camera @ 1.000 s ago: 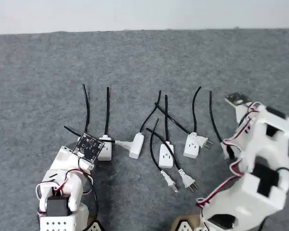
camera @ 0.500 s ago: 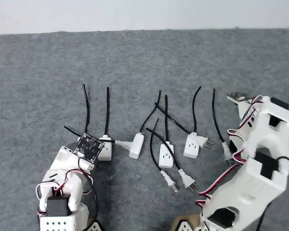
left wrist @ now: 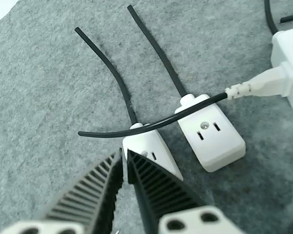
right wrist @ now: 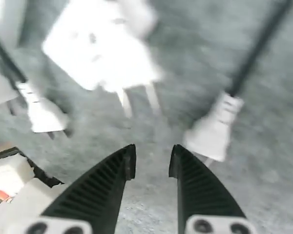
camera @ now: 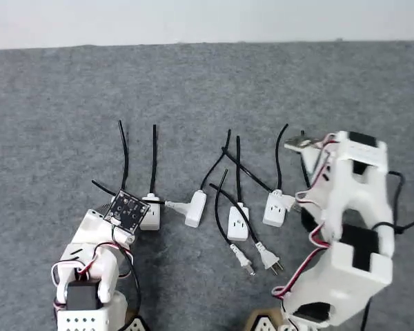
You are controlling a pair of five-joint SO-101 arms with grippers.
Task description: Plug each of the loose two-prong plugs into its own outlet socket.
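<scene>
Tabletop (camera: 207,83) of grey felt. At its near left corner, left gripper (left wrist: 124,157) with jaws together on nothing, just above a white socket (left wrist: 156,148); second socket (left wrist: 212,139) just beside that, black cord (left wrist: 107,132) lying across both. Toward the near right corner, right gripper (right wrist: 152,152) with jaws apart, low over the felt, near a loose white plug (right wrist: 210,132). Between the arms near the front edge, thin plug (camera: 243,262) and broader plug (camera: 270,258), both unplugged, prongs bare.

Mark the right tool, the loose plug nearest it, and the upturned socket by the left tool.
right tool (right wrist: 152,151): right wrist view, midway between fingertips.
loose plug (right wrist: 211,135): right wrist view, white body.
socket (left wrist: 212,140): left wrist view, slotted face.
</scene>
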